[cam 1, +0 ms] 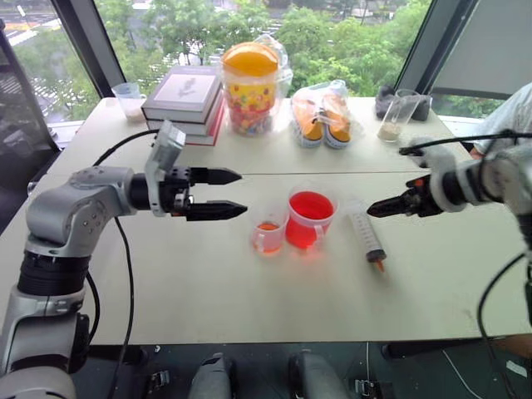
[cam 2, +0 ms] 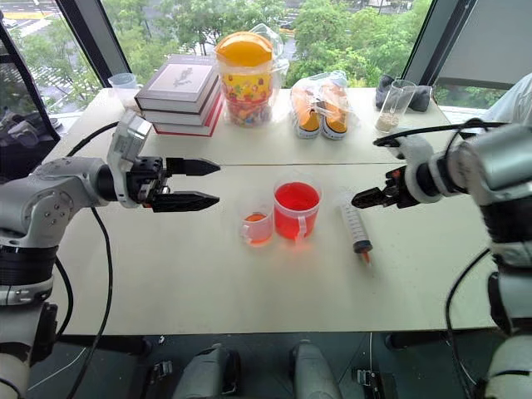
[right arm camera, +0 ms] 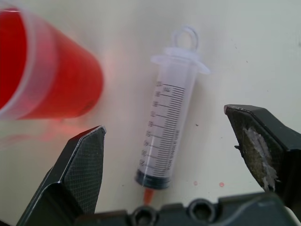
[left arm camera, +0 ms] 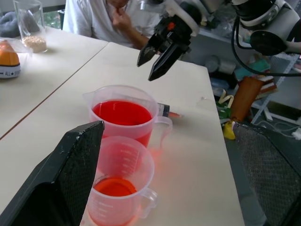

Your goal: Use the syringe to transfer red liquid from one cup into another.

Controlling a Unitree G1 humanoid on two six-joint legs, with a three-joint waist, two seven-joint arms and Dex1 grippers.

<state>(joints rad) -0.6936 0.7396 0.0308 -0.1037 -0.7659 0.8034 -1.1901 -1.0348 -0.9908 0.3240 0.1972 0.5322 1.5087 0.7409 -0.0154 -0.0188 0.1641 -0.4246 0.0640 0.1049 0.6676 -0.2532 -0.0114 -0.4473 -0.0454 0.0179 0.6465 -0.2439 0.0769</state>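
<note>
The syringe (cam 1: 366, 233) lies flat on the white table (cam 1: 208, 291), right of the cups, with its orange tip toward the front edge. The wider handled cup (cam 1: 309, 218) is well filled with red liquid (left arm camera: 121, 112). To its left stands the smaller handled cup (cam 1: 268, 235), with a little orange-red liquid low down. My right gripper (cam 1: 371, 209) hangs open just above the syringe, pointing down and left. In the right wrist view the syringe barrel (right arm camera: 171, 127) lies between its spread fingers (right arm camera: 84, 165). My left gripper (cam 1: 243, 193) is open and level, left of the cups and above the table, holding nothing.
At the back of the table are a stack of books (cam 1: 184, 101), a jar with an orange lid (cam 1: 249, 87), bagged orange items (cam 1: 322, 116), a tall clear cup with beige grains (cam 1: 394, 116) and a small cup (cam 1: 130, 100). A person (left arm camera: 108, 19) sits at the far right side.
</note>
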